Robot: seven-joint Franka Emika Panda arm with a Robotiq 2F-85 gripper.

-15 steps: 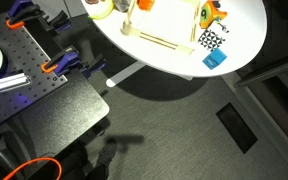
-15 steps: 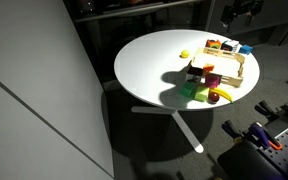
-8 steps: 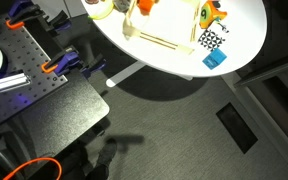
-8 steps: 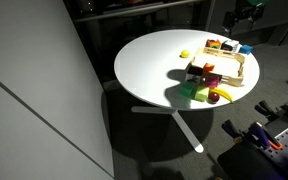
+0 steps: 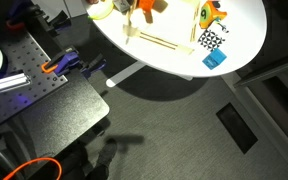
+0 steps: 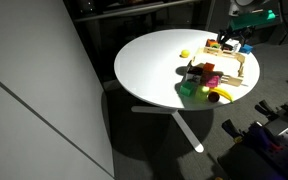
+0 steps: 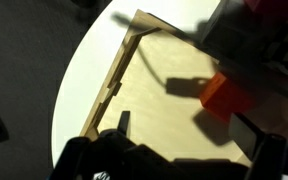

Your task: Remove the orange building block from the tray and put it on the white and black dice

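Note:
In the wrist view the orange building block [image 7: 229, 93] lies on the pale wood tray [image 7: 119, 75]. My gripper [image 7: 189, 128] is open above the tray floor. Its left finger [image 7: 124, 120] and right finger [image 7: 259, 135] are wide apart and hold nothing. The block sits just ahead of the gap, nearer the right finger, not between the jaws. In an exterior view the block [image 5: 146, 5] is at the tray's [image 5: 164, 42] far end, and the white and black dice [image 5: 212, 40] stands on the round table beside the tray. My gripper [image 6: 240, 22] hangs over the tray [image 6: 234, 70].
A blue block [image 5: 215, 60] lies next to the dice. A multicoloured toy [image 5: 209, 12] stands behind the dice. Green, yellow and red pieces [image 6: 199, 88] lie on the round white table [image 6: 154, 60] at the tray's near end. A dark bench with clamps [image 5: 44, 75] stands beside the table.
My arm has come further into the exterior view and the gripper has lowered toward the far end of the tray. The blocks and dice have not moved.

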